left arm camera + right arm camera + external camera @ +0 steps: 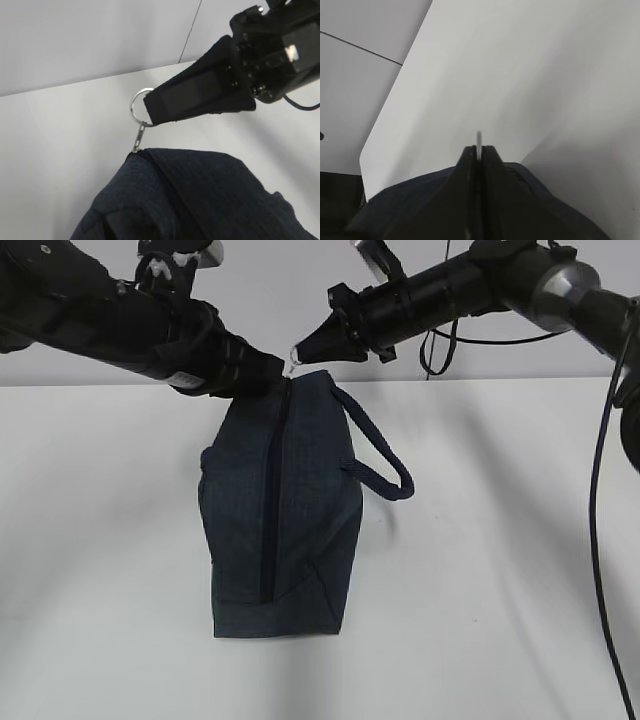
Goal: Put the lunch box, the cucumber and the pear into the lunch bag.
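Observation:
The dark navy lunch bag (240, 530) (210, 200) (385, 215) stands on end on the white table, with its long zipper (272, 500) running down the front, closed. My right gripper (300, 348) (149, 114) (479, 150) is shut on the silver ring pull (293, 362) (136, 106) (479, 136) above the bag's top corner. My left gripper (272, 372) pinches the fabric at that same top corner from the left. Its fingers are hidden in the left wrist view. The lunch box, the cucumber and the pear are out of view.
The bag's loop handle (385, 465) sticks out to the right. Black cables (600, 540) hang down at the right edge. White table (480, 570) surrounds the bag, with a grey wall behind.

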Robot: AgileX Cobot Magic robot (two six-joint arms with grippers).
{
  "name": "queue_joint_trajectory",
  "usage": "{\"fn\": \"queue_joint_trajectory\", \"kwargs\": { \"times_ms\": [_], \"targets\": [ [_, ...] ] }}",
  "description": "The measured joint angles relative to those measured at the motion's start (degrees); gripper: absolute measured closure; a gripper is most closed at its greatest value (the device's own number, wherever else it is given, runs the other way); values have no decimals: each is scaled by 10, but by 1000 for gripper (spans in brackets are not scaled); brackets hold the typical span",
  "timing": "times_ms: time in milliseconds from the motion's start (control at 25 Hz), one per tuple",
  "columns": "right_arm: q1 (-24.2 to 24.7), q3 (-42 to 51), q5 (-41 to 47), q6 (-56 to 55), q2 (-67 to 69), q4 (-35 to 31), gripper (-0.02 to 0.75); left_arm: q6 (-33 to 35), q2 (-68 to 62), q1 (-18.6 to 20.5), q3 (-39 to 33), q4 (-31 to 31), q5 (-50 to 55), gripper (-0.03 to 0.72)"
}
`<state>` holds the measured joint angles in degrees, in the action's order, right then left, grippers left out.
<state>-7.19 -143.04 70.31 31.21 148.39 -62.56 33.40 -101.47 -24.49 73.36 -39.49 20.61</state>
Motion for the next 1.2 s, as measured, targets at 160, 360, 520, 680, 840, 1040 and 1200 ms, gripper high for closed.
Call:
{"fn": "queue_joint_trajectory", "kwargs": {
  "times_ms": [160,360,520,680,840,1040,1200],
  "targets": [
    [-9,0,0,-2,-5,1,738,1,0,0,0,1,-1,664],
    [-18,0,0,-10,-5,16,738,1,0,0,0,1,-1,664],
    [-24,0,0,-11,-5,18,738,1,0,0,0,1,-1,664],
    [-25,0,0,-5,-5,19,738,2,0,0,0,1,-1,664],
    [-25,0,0,1,-5,19,738,2,0,0,0,1,-1,664],
    [-18,0,0,8,-2,18,738,2,0,0,1,1,0,664],
    [-10,0,4,8,10,2,738,2,0,0,1,1,0,664]
  ]
}}
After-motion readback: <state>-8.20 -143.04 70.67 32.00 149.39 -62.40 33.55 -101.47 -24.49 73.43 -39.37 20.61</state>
